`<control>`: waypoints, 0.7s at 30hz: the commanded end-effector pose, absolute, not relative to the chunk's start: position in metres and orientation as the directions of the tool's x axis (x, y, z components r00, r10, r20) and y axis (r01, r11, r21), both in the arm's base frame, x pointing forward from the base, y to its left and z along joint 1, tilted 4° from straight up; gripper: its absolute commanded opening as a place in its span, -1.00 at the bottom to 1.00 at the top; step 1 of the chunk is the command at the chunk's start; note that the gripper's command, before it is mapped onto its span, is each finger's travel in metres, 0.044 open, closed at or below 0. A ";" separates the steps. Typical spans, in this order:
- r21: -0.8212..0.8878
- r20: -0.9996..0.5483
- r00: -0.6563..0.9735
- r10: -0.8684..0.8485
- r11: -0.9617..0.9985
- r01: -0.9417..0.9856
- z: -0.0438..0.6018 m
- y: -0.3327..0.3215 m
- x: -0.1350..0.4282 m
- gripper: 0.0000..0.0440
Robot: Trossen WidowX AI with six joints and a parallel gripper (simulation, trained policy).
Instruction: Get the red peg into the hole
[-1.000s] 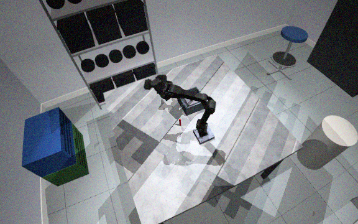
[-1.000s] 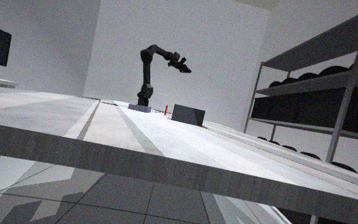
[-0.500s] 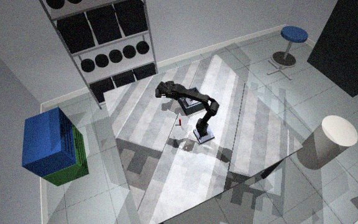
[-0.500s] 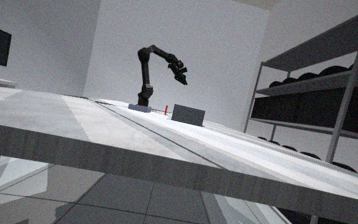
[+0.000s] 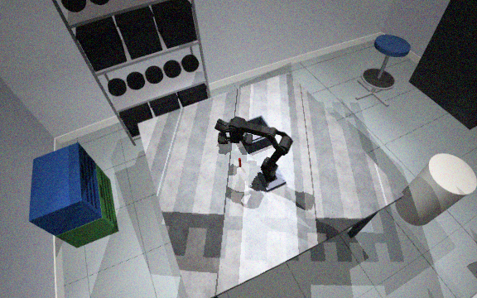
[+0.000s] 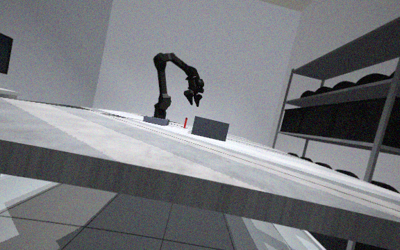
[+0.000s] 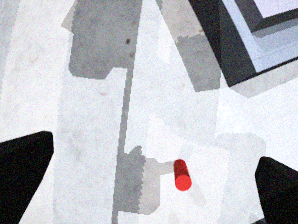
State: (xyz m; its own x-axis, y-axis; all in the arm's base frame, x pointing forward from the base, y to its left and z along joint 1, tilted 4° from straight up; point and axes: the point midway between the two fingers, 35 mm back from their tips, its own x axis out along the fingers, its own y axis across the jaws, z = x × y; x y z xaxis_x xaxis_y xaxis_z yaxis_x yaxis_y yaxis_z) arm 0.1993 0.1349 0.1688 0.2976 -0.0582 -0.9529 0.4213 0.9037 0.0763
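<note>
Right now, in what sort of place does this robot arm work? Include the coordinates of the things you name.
Probably a storage or workshop room: a tall metal shelf rack (image 5: pixel 202 68) (image 6: pixel 389 104), stacked blue and green crates (image 5: pixel 56 186), and a round blue-topped stool (image 5: pixel 392 45).

Peg (image 5: pixel 239 162) (image 6: pixel 185 123) (image 7: pixel 182 181): stood upright on the tabletop (image 5: pixel 197 165) (image 6: pixel 117 149) (image 7: pixel 90 115), outside the box; from the side, I saw it between box and arm base.
Box (image 5: pixel 259 146) (image 6: pixel 210 128) (image 7: pixel 215 37): sat on the tabletop, right of the peg from the side.
Arm base (image 5: pixel 281 183) (image 6: pixel 146 119): rested on the tabletop, left of the peg from the side.
Gripper (image 5: pixel 235 139) (image 6: pixel 194 104) (image 7: pixel 157 156): hung above the tabletop, apart from peg and box.
Rack (image 5: pixel 98 75) (image 6: pixel 384 121): stood beyond the tabletop, upper left from above.
Stool (image 5: pixel 392 45): stood upper right from above.
</note>
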 end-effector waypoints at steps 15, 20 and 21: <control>-0.094 -0.991 0.029 -0.134 0.820 0.565 0.080 0.128 0.163 1.00; -0.093 -0.991 0.025 -0.132 0.810 0.579 0.057 0.131 0.162 1.00; -0.092 -0.991 0.026 -0.131 0.809 0.580 0.052 0.131 0.163 1.00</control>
State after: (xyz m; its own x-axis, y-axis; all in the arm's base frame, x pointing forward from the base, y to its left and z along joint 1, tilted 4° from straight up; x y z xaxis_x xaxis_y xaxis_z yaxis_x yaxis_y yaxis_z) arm 0.1647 0.1305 0.0654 0.0367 -0.1296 -0.9909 0.5736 0.8147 -0.0853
